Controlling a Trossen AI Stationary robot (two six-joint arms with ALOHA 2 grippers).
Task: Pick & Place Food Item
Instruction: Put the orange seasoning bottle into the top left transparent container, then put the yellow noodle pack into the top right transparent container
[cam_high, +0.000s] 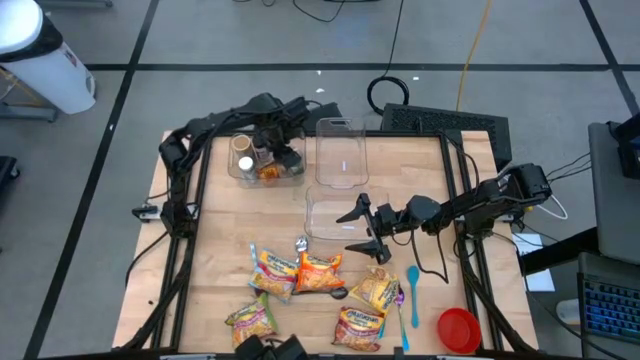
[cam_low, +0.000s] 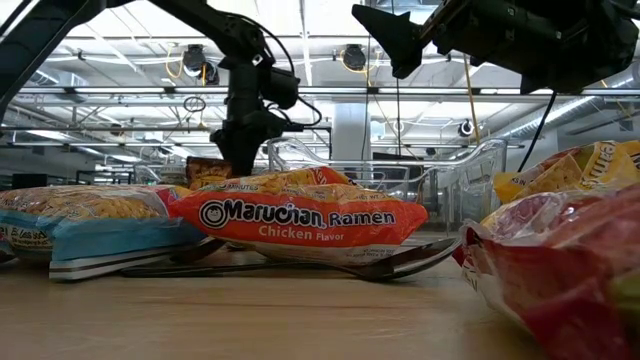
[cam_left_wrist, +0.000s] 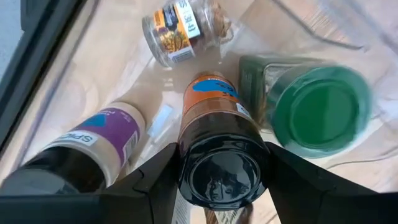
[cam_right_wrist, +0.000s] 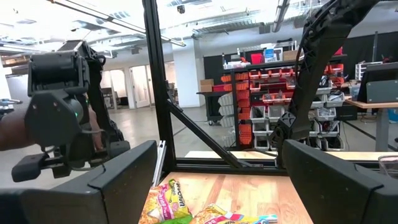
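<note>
A spice jar (cam_left_wrist: 214, 118) with a black lid and an orange label stands upright between the fingers of my left gripper (cam_left_wrist: 221, 152), which is shut on it. My left gripper (cam_high: 275, 150) points down into a clear bin (cam_high: 240, 175) at the far left. Around the jar in the bin are a green-lidded jar (cam_left_wrist: 317, 109), a purple-labelled jar (cam_left_wrist: 93, 143) standing upright, and a small jar (cam_left_wrist: 180, 28) on its side. My right gripper (cam_high: 347, 232) hovers open over the table's middle and holds nothing. My left gripper pinches the jar at its black lid (cam_left_wrist: 189, 171) between its two fingers, one on each side. The fingers come from above, pointing down. The jar hangs upright below them inside the bin; whether its bottom touches the bin floor I cannot tell.
Two more clear bins (cam_high: 340, 150) (cam_high: 335, 215) stand beside the first. Several ramen packets (cam_high: 318, 273) lie near the front edge, with a metal spoon (cam_high: 301, 243), a blue spoon (cam_high: 412, 285) and a red bowl (cam_high: 458, 328). Bare wood shows at the table's right.
</note>
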